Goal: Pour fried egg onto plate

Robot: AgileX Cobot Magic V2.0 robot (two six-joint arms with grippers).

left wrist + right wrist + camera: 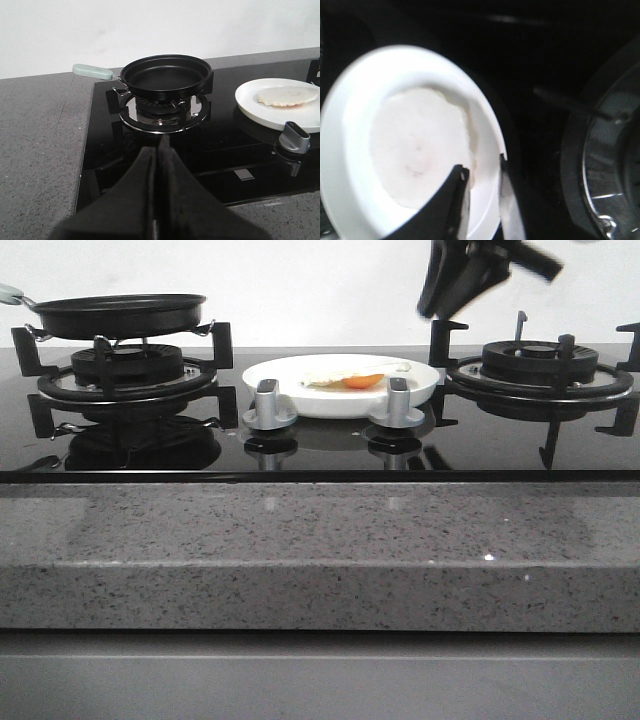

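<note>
The fried egg (345, 378) lies on the white plate (340, 406) in the middle of the hob, its orange yolk toward the front. In the left wrist view the egg (287, 96) looks pale on the plate (246, 102). The black frying pan (118, 315) sits empty on the left burner, seen from above as the pan (165, 75) with a pale green handle (92, 71). My left gripper (161, 146) is shut on nothing, well back from the pan. My right gripper (482, 170) hangs open over the rim of the plate (340, 115), beside the egg (417, 145), and shows blurred as the gripper (440, 302).
The right burner (540, 365) with its black grate stands bare beside the plate. Two grey knobs (267, 400) (398, 400) rise just in front of the plate. A speckled granite counter (320, 550) runs along the front edge of the black glass hob.
</note>
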